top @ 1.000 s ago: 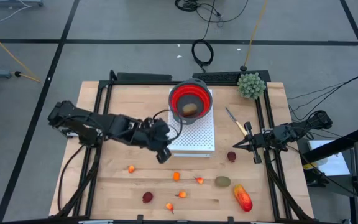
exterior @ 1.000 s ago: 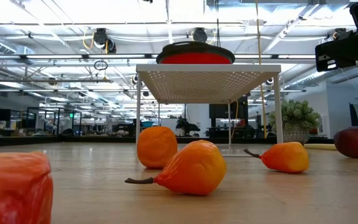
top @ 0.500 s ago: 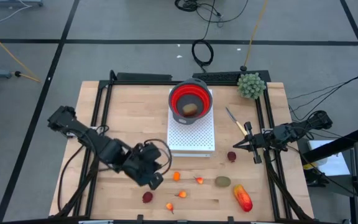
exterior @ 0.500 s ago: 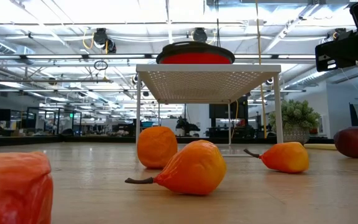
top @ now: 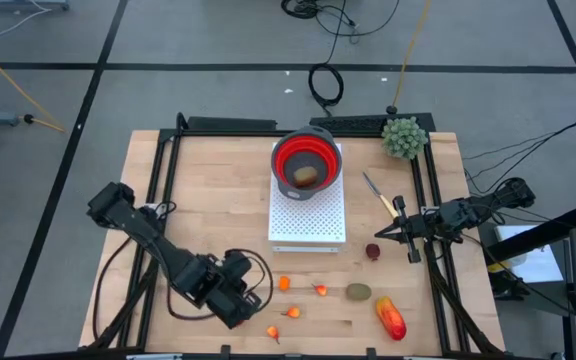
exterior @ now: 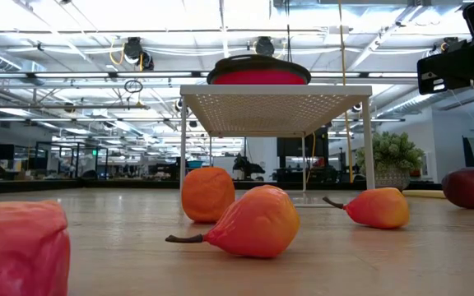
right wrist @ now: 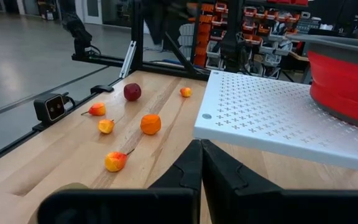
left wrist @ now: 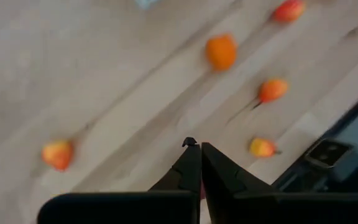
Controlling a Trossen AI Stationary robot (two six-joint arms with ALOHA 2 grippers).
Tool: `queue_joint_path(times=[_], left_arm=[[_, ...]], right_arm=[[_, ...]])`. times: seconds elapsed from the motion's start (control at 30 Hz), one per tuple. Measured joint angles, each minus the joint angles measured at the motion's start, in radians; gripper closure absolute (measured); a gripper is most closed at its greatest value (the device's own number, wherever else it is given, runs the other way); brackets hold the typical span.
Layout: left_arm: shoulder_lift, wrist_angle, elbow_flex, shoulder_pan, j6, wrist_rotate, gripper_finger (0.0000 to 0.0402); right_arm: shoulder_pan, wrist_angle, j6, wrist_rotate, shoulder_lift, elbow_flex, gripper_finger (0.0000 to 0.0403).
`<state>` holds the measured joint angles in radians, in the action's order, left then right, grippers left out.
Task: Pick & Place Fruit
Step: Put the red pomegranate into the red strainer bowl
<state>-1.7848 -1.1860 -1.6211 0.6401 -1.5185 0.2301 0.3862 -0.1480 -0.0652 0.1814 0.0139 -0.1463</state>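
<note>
Since the earlier frames the left arm has swung from beside the white perforated stand (top: 308, 212) toward the front edge of the desk (top: 208, 170), and its fingers have come together. Left pincer (top: 240, 312) now is raised near the front edge, clenched; the left wrist view shows the fingertips pressed together with only a faint red sliver below them, so whether it grasps anything cannot be told. A dark-red ball that lay at this spot is no longer visible in the high view; it may lie under the pincer.

Right pincer (top: 380, 236) waits unmoved at the right side of the desk, clenched and empty, near a dark-red ball (top: 372, 251).

Progress: one brownish fruit (top: 307, 176) rests in the red bowl (top: 307, 160) on top of the stand. Remaining on the desk:
- small orange piece (top: 284, 283)
- small stemmed pieces (top: 320, 290)
- brown-green oval (top: 358, 292)
- red-orange oblong (top: 390, 318)

Judged from this layout, the task is at an early stage, with most fruit not yet placed.
</note>
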Motion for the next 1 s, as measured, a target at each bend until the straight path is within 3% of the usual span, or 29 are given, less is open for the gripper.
queue_joint_path(times=[0.17, 0.53, 0.77, 1.0], left_arm=[[-0.059, 0.000, 0.000, 0.004, -0.059, -0.075, 0.0397], [-0.194, -0.056, 0.001, 0.018, -0.136, -0.284, 0.0339], [-0.203, -0.043, 0.001, 0.039, -0.159, -0.272, 0.0286], [-0.203, -0.033, 0.001, 0.056, -0.166, -0.257, 0.0204]], right_arm=[[0.000, 0.000, -0.001, 0.000, 0.000, 0.000, 0.0403], [0.000, 0.000, -0.001, 0.000, 0.000, 0.000, 0.0403], [0.000, 0.000, -0.001, 0.000, 0.000, 0.000, 0.0403], [0.000, 0.000, -0.001, 0.000, 0.000, 0.000, 0.0403]])
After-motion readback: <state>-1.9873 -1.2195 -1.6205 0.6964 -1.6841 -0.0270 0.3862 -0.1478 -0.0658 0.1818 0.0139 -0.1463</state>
